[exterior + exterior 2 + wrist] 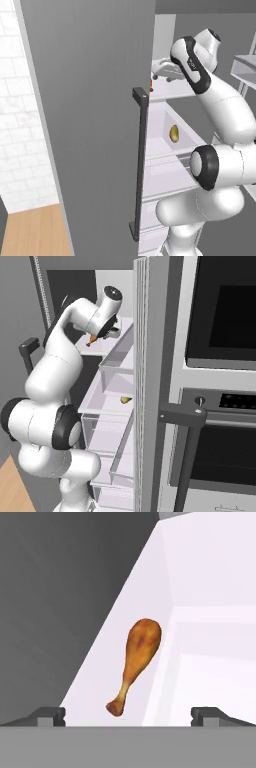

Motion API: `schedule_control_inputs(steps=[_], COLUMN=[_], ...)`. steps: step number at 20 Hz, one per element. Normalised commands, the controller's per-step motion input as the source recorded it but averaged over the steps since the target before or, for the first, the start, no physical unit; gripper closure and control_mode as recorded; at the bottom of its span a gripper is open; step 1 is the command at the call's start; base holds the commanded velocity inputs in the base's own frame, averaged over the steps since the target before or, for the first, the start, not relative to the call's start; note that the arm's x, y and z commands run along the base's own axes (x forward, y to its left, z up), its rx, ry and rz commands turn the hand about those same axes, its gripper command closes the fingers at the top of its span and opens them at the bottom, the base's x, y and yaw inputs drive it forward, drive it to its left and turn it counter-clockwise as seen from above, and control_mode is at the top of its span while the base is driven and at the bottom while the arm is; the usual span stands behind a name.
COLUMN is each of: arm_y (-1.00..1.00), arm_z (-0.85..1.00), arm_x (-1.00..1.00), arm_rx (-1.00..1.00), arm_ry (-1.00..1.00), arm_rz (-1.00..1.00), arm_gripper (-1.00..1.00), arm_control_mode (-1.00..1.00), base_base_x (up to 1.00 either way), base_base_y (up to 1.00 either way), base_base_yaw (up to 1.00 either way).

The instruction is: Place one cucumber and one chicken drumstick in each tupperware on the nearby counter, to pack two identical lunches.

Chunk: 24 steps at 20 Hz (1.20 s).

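Hand view: chicken drumstick (139,657) lying on white fridge shelf (210,677), bone end toward camera
Jaws: spread wide, holding nothing, drumstick ahead of fingertips (50,714)
Right base view: gripper (102,331) over drumstick on upper shelf

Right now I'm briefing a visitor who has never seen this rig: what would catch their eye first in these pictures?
Probably the golden-brown chicken drumstick, lying alone on a white fridge shelf, bone end toward the camera. The open claw is lined up just short of it, holding nothing. Next comes the big white arm reaching into the open fridge, past the grey door with its dark handle.
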Motion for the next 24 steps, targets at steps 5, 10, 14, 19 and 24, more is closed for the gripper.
schedule_control_inputs(steps=[5,10,14,19,24], arm_y=[0.33,0.11,-0.10,0.00,0.00], arm_z=[-0.27,-0.17,-0.14,-0.11,-0.09], arm_x=[0.16,0.47,0.50,0.52,0.21], arm_rx=[0.00,0.00,0.00,0.00,0.01], arm_ry=[0.01,0.00,0.02,0.03,0.08], arm_rz=[0.00,0.00,0.00,0.00,0.00], arm_gripper=[-1.00,-1.00,-1.00,-1.00,-1.00], arm_control_mode=[-1.00,-1.00,-1.00,-1.00,-1.00], base_base_x=[0.00,0.00,0.00,0.00,0.00], base_base_y=[0.00,0.00,0.00,0.00,0.00], base_base_yaw=[0.00,0.00,0.00,0.00,0.00])
